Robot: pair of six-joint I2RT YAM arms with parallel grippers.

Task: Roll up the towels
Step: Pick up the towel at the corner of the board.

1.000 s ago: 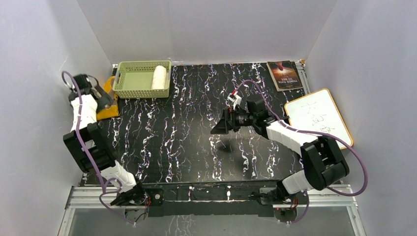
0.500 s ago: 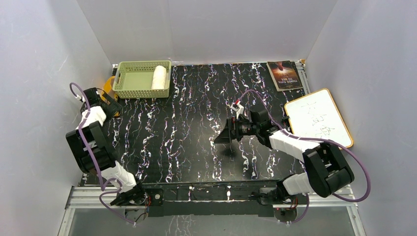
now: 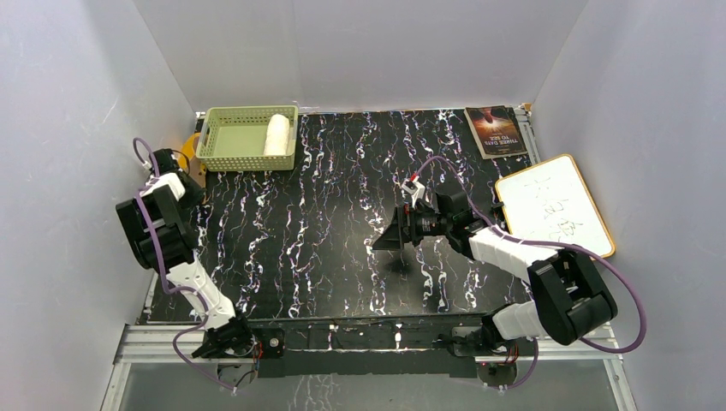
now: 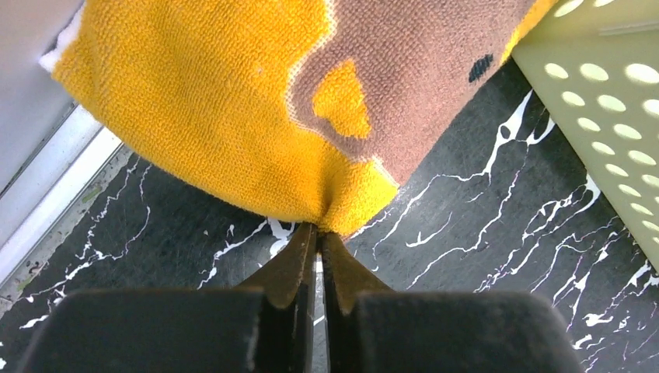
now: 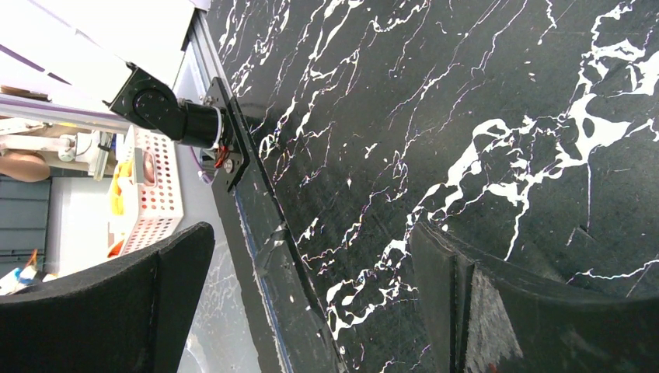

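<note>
The orange-yellow towel with a brown bear print lies at the table's far-left edge, against the wall. My left gripper is shut on a pinch of its near hem, which puckers between the tips. From above, my left gripper covers most of that towel. The cream-white towel sits rolled at the right end of the pale green basket. My right gripper hovers over mid-table, open and holding nothing, its jaws wide apart in the right wrist view.
The green basket's slotted wall stands just right of the pinched towel. A dark book lies at the back right, a whiteboard along the right edge. The side wall runs close to the left arm.
My left arm swung in and down at the towel, and its jaws went from wide open to shut on the hem. The right arm dropped slightly, then held still.
</note>
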